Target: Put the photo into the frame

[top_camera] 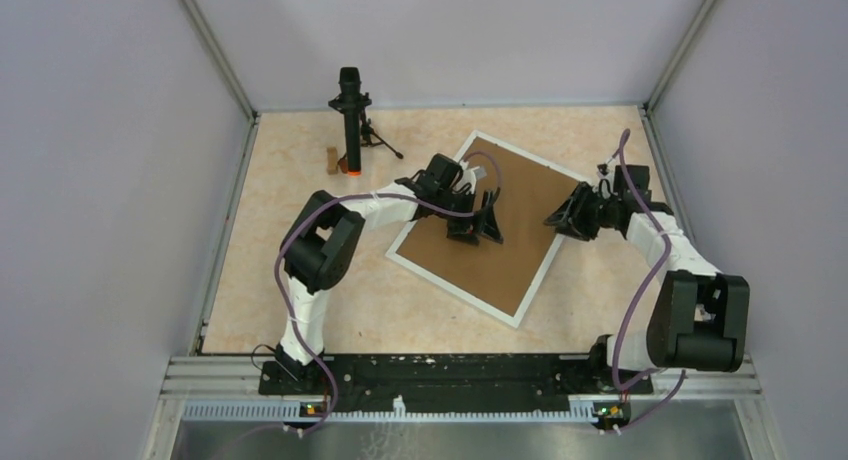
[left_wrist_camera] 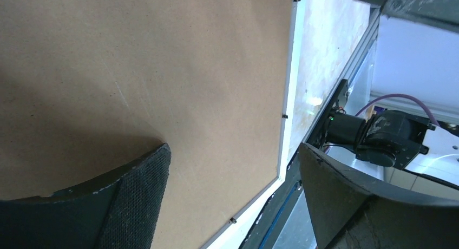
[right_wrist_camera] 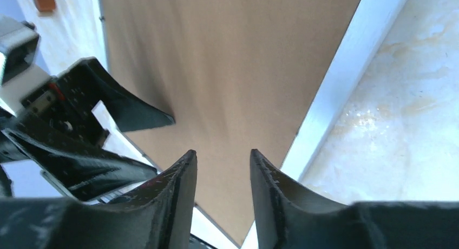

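The white frame (top_camera: 453, 292) lies tilted on the table, with a plain brown cardboard sheet (top_camera: 520, 230) filling it. The photo is hidden. My left gripper (top_camera: 480, 228) hovers open over the middle of the sheet; in the left wrist view its jaws (left_wrist_camera: 234, 149) stand wide above the cardboard (left_wrist_camera: 162, 70) and the frame's rail (left_wrist_camera: 295, 86). My right gripper (top_camera: 560, 218) is at the frame's right edge. In the right wrist view it (right_wrist_camera: 222, 151) shows a narrow gap with nothing in it, above the cardboard (right_wrist_camera: 227, 59) near the rail (right_wrist_camera: 346, 70).
A black stand on a tripod (top_camera: 350, 120) rises at the back left, with a small wooden block (top_camera: 332, 160) beside it. Grey walls enclose the table on three sides. The left gripper's fingers (right_wrist_camera: 130, 105) sit close to the right gripper.
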Available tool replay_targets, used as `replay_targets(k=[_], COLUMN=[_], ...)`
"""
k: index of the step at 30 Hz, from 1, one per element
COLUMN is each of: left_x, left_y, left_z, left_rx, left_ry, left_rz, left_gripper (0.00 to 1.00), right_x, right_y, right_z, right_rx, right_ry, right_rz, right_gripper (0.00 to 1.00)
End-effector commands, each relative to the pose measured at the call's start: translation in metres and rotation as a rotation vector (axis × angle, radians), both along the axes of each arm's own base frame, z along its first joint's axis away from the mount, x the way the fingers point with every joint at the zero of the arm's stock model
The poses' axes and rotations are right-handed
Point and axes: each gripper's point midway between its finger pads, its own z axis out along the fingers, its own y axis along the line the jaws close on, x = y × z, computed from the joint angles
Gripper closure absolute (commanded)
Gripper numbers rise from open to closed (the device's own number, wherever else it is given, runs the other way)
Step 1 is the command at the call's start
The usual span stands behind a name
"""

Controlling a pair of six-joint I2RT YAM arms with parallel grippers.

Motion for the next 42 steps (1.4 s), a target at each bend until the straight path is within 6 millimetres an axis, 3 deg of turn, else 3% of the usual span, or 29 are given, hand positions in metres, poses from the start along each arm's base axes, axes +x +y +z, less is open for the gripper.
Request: replay_targets(k=[1, 6, 12, 25, 37, 42], left_x=[-0.014, -0.017, -0.023, -0.025, -0.025, -0.026], left_y=[0.022, 0.035, 0.035, 0.034, 0.035, 0.036], left_z=[-0.047, -0.056, -0.062, -0.063, -0.063, -0.065], left_rx=[0.109, 0.124, 0.116, 0.111, 0.114, 0.122], left_ry=[0.088, 0.107, 0.134, 0.141, 0.140, 0.143], left_rz=[0.049, 0.060, 0.048, 0.040, 0.038, 0.037], left_gripper=[0.07, 0.07, 0.07, 0.07, 0.07, 0.07], right_x=[-0.019, -0.013, -0.004, 0.008, -0.005, -0.001], right_y=[-0.013, -0.025, -0.013, -0.010, -0.008, -0.006], right_z=[-0.012, -0.024, -0.026, -0.037, -0.060, -0.069], right_rx=[-0.026, -0.030, 0.040, 0.022, 0.005, -0.005], right_ry=[0.111, 0.147, 0.128, 0.144, 0.211, 0.224], right_rz=[0.024, 0.029, 0.048, 0.051, 0.060, 0.054], right_gripper=[0.53, 0.47, 0.53, 0.57, 0.61, 0.63])
